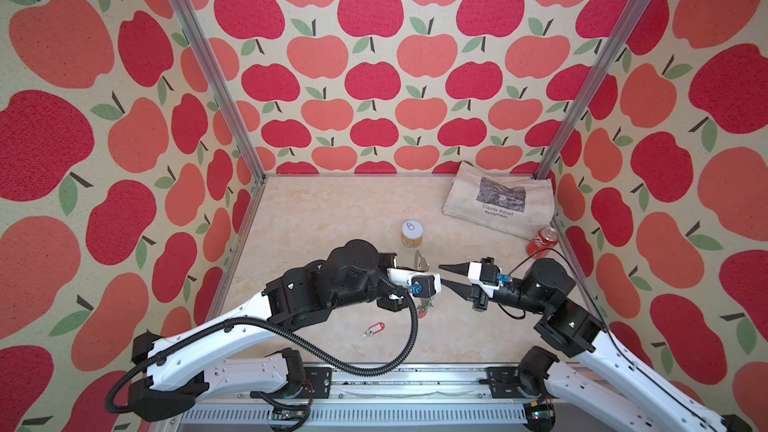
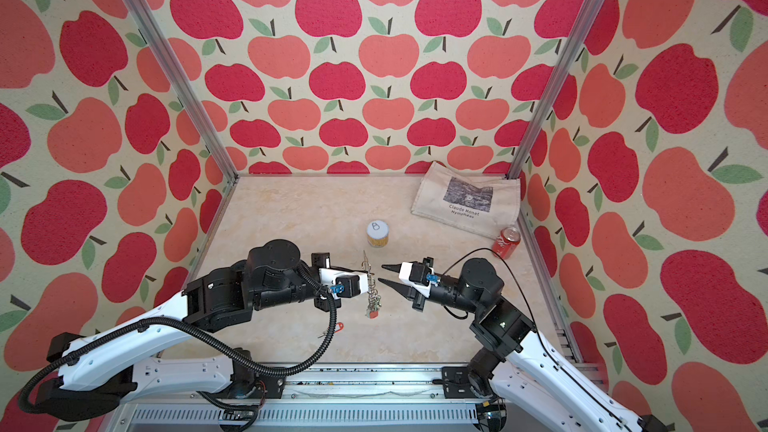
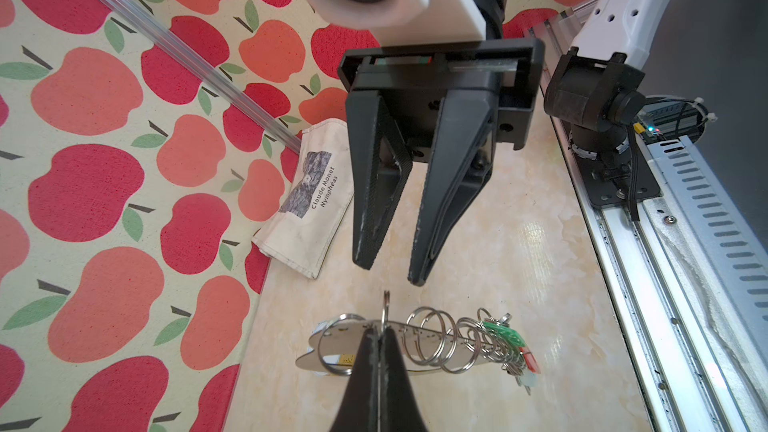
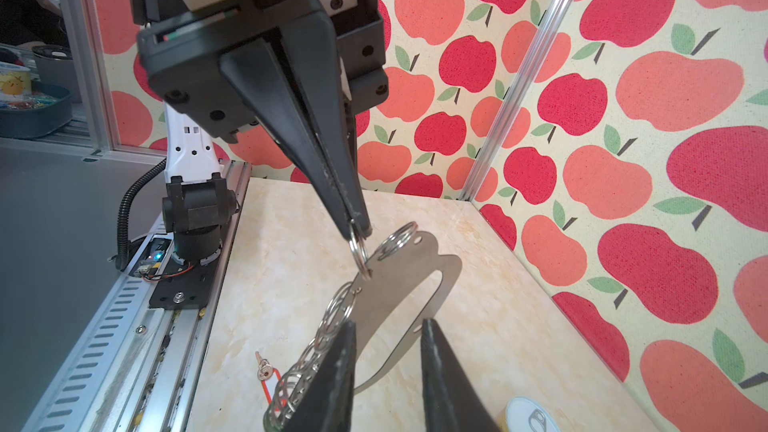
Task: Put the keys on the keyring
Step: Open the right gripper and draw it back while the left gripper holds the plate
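Left gripper (image 4: 358, 231) clamped on keyring (image 4: 411, 259), held midair; right gripper (image 3: 390, 272) open, seemingly empty, beside it; red key (image 1: 375, 328) on table (image 1: 332, 222), best grabbed by tag, hole clear

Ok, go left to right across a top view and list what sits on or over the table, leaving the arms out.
The red-tagged key → yellow tin → right gripper → cola can. Left out: the keyring, which overlaps the tin, and the tote bag, which overlaps the cola can.
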